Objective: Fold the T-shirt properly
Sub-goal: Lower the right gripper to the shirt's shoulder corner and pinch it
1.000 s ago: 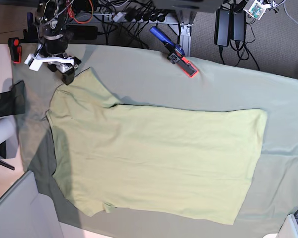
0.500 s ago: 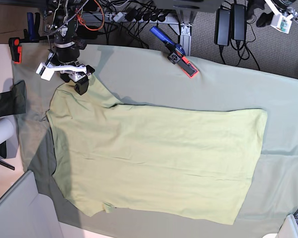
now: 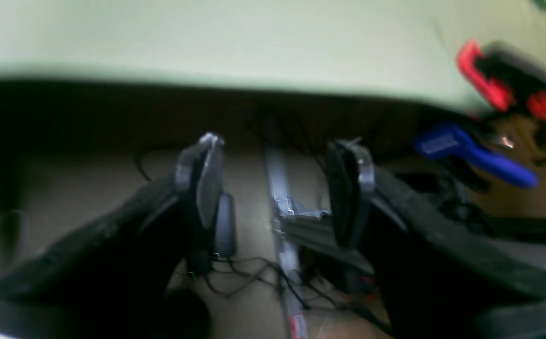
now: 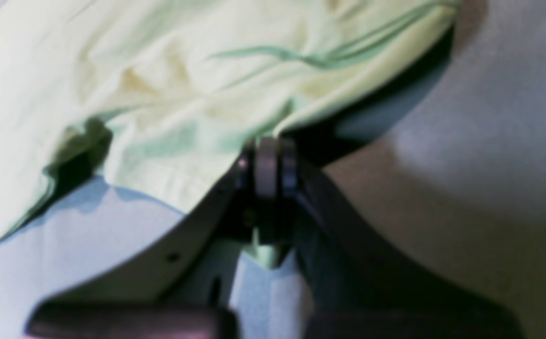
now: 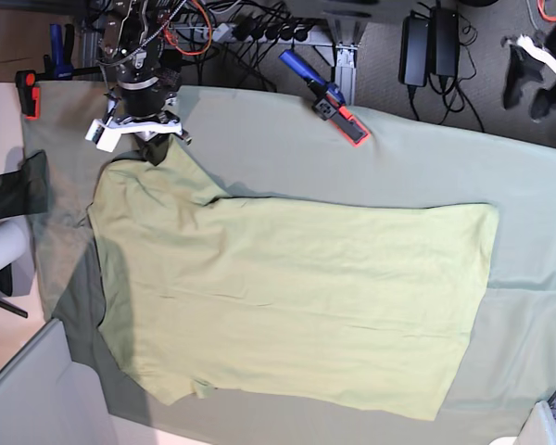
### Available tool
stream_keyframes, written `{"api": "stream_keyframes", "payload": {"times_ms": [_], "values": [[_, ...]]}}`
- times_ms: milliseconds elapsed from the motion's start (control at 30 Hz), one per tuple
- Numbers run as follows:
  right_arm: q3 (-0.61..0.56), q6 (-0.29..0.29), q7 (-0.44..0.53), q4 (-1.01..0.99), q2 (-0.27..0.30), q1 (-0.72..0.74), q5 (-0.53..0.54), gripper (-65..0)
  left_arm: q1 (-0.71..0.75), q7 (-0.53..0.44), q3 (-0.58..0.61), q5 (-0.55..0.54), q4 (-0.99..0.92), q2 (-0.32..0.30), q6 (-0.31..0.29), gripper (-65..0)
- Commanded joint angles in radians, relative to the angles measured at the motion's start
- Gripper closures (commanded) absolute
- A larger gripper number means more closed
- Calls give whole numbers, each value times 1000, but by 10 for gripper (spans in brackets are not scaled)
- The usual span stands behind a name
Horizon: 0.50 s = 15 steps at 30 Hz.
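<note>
The pale lime T-shirt lies spread flat on the grey-green table cloth, collar end to the left. My right gripper is at the far left sleeve, shut on the sleeve's edge. In the right wrist view its fingers are pressed together with T-shirt fabric pinched at their tips and bunched above them. My left gripper hangs beyond the table's far right corner, over the floor. The left wrist view shows the left gripper open with nothing between its fingers.
A blue-handled clamp with red and black jaws grips the table's far edge, seen blurred as the clamp in the left wrist view. A second red clamp is at the far left corner. Cables and power bricks lie behind the table.
My right gripper moved onto the far left sleeve and went from open to shut on its edge. The left arm came down into the base view's top right corner.
</note>
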Motion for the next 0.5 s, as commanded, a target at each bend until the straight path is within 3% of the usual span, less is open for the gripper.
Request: {"api": "stream_keyframes", "payload": {"times_ms": [0, 167, 233, 467], "values": [[-3, 8, -24, 6, 6, 0, -8, 0, -12, -24, -16, -14, 16, -27, -6, -380], [-3, 8, -24, 6, 5, 4, -8, 0, -139, -24, -20, -14, 1, -103, 12, -385], [-3, 8, -25, 6, 5, 4, -8, 0, -201, -24, -16, -14, -37, -121, 12, -440], [-3, 7, -25, 6, 5, 4, -44, 0, -426, 13, 89, -79, -280, -136, 11, -459]]}}
